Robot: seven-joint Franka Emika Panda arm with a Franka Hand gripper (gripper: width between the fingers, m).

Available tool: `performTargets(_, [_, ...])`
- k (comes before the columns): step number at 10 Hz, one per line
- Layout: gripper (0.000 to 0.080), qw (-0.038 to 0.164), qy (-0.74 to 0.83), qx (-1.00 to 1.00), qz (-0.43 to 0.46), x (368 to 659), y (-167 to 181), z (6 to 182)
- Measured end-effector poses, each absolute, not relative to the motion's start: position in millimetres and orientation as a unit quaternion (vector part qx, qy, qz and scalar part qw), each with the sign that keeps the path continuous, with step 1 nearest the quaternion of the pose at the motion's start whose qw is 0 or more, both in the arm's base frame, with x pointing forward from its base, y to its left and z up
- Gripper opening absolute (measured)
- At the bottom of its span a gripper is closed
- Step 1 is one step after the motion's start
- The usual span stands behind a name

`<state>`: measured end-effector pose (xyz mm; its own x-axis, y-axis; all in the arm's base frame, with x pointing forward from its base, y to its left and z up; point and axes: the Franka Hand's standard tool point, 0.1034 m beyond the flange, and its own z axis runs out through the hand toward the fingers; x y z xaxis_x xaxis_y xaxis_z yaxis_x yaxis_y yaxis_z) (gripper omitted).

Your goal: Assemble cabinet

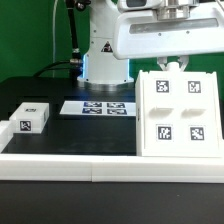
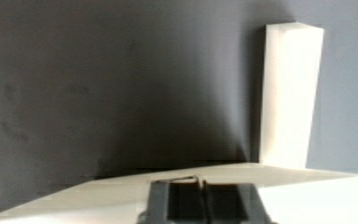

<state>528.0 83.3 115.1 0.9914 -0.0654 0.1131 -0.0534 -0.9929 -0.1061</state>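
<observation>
One cabinet body [image 1: 180, 110], four tags [image 1: 161, 86], one block [image 1: 30, 117]

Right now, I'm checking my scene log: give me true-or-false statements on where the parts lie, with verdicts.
The large white box-shaped plastic cabinet stands at the exterior view's right. True.
The small white tagged block rests on the cabinet. False: it lies apart on the black table.
In the exterior view, the thin flat white marker board lies between block and cabinet. True.
The gripper hangs above the block. False: it is above the cabinet.
</observation>
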Motion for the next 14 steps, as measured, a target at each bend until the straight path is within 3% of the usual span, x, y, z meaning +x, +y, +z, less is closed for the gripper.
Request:
performTargets(2, [0.0002,0.054,0.031,-0.997,-0.05,533.9,81.7,121.2])
performTargets(9, [0.0002,0.052,0.028,-0.997,-0.044,527.4,79.0,114.9])
performTargets(14, [0.0002,0.06,0.027,-0.998,-0.017,542.8,81.7,132.1])
